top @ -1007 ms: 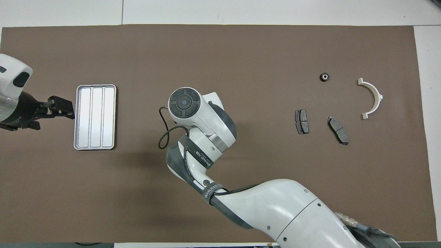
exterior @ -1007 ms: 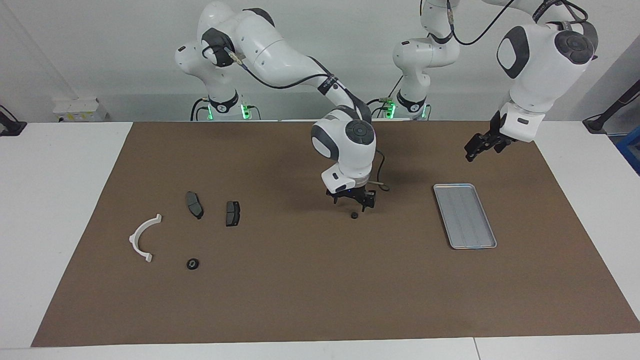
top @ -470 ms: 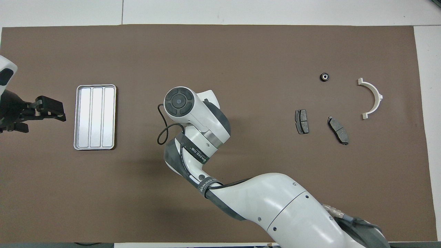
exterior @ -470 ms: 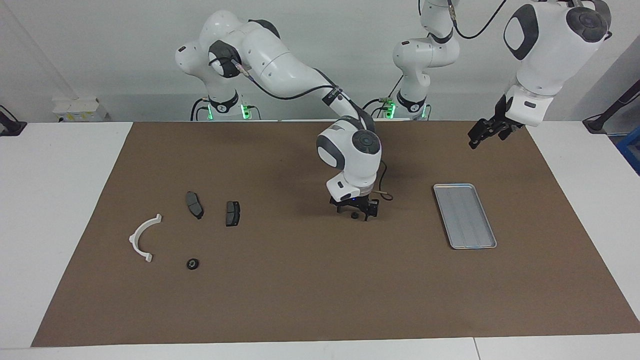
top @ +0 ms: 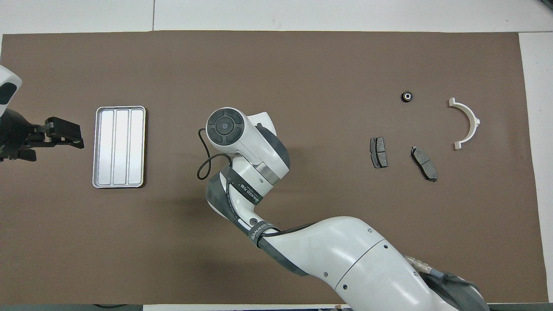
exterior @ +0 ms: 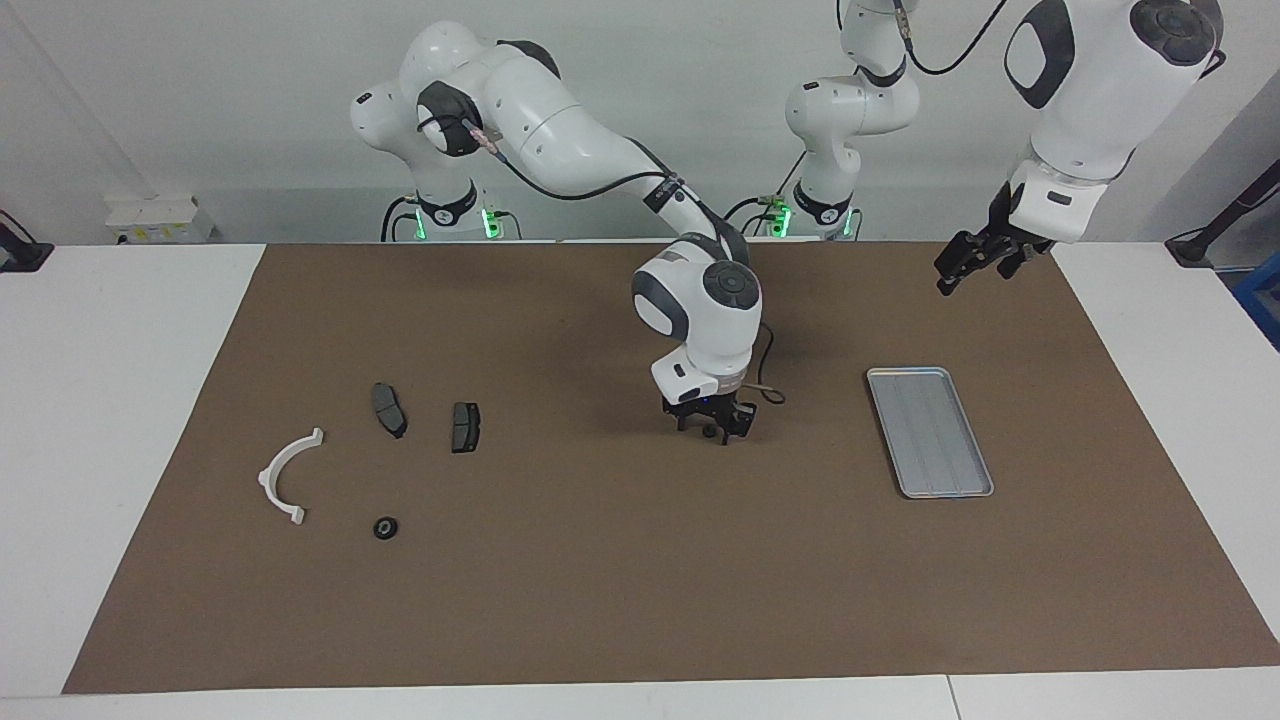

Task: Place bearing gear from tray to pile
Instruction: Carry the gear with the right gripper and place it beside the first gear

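Overhead view hides the right gripper (exterior: 711, 430) under its wrist; grip on the bearing gear (exterior: 709, 431) unclear

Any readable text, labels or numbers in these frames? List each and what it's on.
Grey strap band on the right arm's forearm: white print, too blurred to read.
Second strap band lower on the same arm: white print, also unreadable.
Tray, the small parts and the left arm: no text visible.
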Motion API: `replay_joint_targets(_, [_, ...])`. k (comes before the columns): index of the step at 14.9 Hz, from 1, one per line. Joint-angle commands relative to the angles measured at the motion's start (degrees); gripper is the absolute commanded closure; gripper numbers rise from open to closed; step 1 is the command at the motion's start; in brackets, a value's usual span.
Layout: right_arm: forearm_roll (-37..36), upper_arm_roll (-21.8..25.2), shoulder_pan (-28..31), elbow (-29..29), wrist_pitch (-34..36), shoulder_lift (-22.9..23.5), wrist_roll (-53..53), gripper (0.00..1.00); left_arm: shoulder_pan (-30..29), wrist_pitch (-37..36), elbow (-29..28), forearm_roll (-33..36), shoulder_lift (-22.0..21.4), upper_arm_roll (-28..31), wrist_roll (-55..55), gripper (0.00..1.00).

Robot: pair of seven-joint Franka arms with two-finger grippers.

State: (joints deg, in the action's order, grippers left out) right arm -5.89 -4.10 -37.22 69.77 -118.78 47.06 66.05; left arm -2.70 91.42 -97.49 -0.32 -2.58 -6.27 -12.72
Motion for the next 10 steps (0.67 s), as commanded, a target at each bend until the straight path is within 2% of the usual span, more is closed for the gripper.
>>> replay_joint_targets(1, [-0.18, -0.21, -0.22, -1.21, -1.88, 1.11, 2.15, 0.82, -1.00, 0.16, -0.07, 0.23, -0.76, -0.15, 9.96, 0.00])
replay_joint_targets(2, [-0.09, -0.21, -0.22, -1.12, -2.06, 1.02, 2.15, 0.95, -1.00, 0.86, -0.16, 0.14, -0.76, -0.06, 10.96, 0.00])
replay_joint_targets(3, [-0.09, -0.21, -0.22, -1.12, -2.06, 1.02, 2.24, 1.00, -1.00, 1.30, -0.16, 0.05, -0.76, 0.03, 10.79, 0.00])
replay_joint_targets(7, [-0.70, -0.21, 0.22, -1.12, -1.72, 0.93, 2.06, 1.00, -1.00, 4.46, 0.28, -0.04, -0.41, -0.59, 10.61, 0.00])
replay_joint_targets(10, [-1.06, -0.21, 1.97, -3.13, 5.38, 0.32, -1.51, 1.00, -0.91, 3.76, 0.28, -0.12, -0.50, -0.68, 10.79, 0.00])
